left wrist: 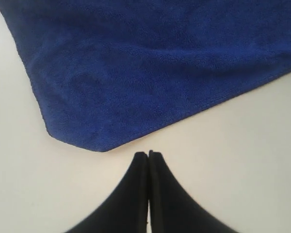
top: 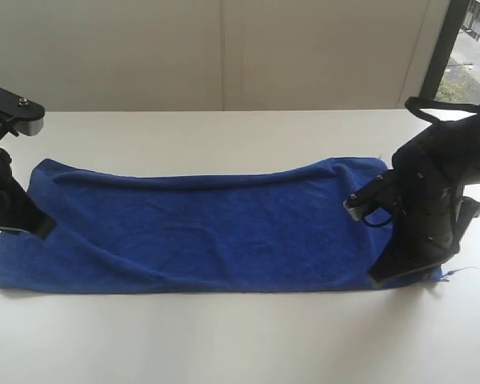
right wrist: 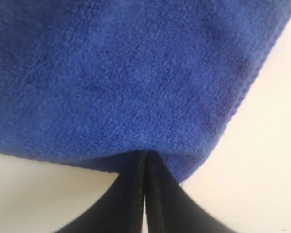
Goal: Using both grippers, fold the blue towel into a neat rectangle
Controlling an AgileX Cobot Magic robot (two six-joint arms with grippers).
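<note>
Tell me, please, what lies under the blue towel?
Only the white table shows around the blue towel, so the towel rests on it. The right gripper meets its edge with its tips shut. Anything else beneath is covered by the cloth and cannot be seen.

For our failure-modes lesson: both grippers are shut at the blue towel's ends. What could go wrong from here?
1. The left gripper is shut over bare table, just off the corner of the blue towel; lifting now would likely raise one end only and skew the fold.
2. The right gripper seems to pinch only the hem, so it may slip.
</note>
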